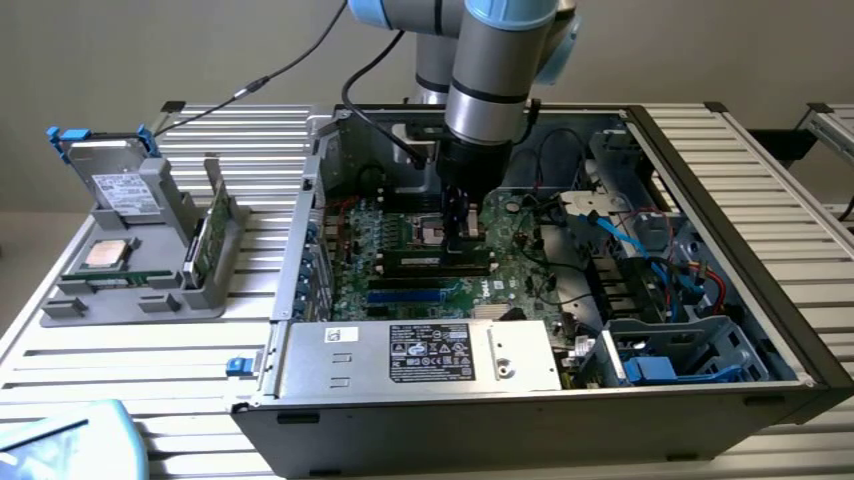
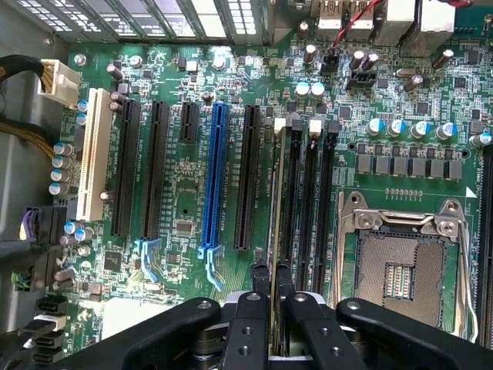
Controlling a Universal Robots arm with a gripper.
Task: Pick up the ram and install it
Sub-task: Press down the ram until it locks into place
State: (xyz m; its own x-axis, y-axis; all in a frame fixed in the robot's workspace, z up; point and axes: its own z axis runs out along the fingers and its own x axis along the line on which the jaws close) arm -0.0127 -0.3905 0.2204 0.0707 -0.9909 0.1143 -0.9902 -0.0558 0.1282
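Wrist view: the jaws pinch the ram (image 2: 276, 223) edge-on over a memory slot (image 2: 290, 177); it should stay parallel and square.

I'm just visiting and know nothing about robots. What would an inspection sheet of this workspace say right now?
Surface: slatted metal table carrying an open computer case.
Job's things: the ram, edge-on, held along the memory slots; seating cannot be told.
Clutter: grey holder with a drive and a square chip.
Grippers: gripper inside the case, fingers shut on the ram.
Cables: black cable running toward the arm; blue cables in the case.
Surroundings: plain wall behind.
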